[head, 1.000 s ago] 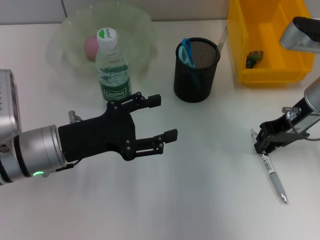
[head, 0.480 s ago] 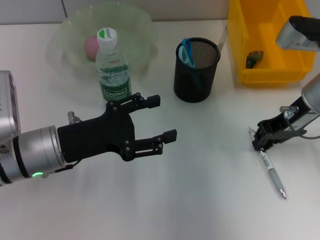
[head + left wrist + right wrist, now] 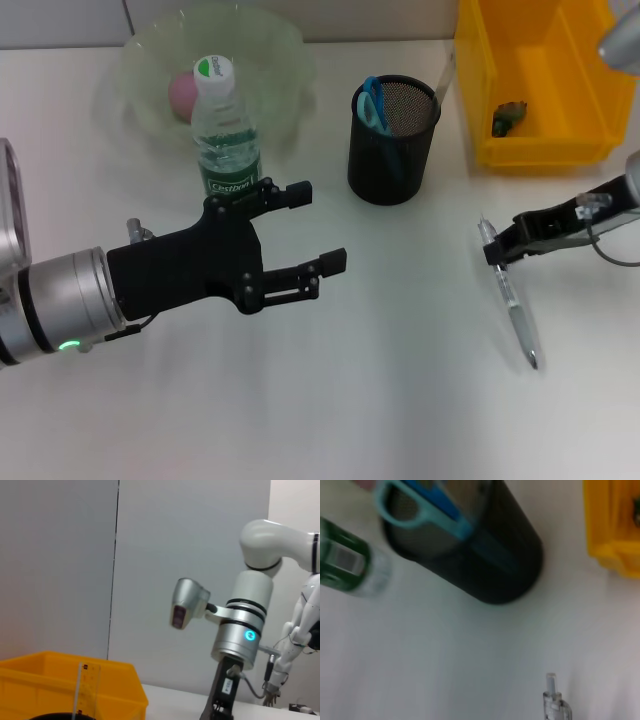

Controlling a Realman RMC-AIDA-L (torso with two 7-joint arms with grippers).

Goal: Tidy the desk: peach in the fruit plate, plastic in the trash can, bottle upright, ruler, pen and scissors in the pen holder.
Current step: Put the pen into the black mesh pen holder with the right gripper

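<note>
My right gripper (image 3: 497,247) is shut on the upper end of a clear pen (image 3: 513,308); the pen slants down from it over the table at the right. The pen's top shows in the right wrist view (image 3: 554,702). The black mesh pen holder (image 3: 393,145) stands left of and beyond it and holds blue scissors (image 3: 372,101) and a clear ruler (image 3: 443,80). The bottle (image 3: 227,135) stands upright in front of the fruit plate (image 3: 272,52), which holds the pink peach (image 3: 182,92). My left gripper (image 3: 318,225) is open and empty, just right of the bottle.
A yellow bin (image 3: 530,148) at the back right holds a small dark scrap of plastic (image 3: 508,115). The left wrist view shows the right arm (image 3: 244,630), the bin (image 3: 65,677) and the ruler (image 3: 82,690). The right wrist view shows the holder (image 3: 480,560) and the scissors (image 3: 415,511).
My right gripper has moved left toward the pen holder with the pen in it, and the pen's tip has followed. My left arm has drawn back slightly.
</note>
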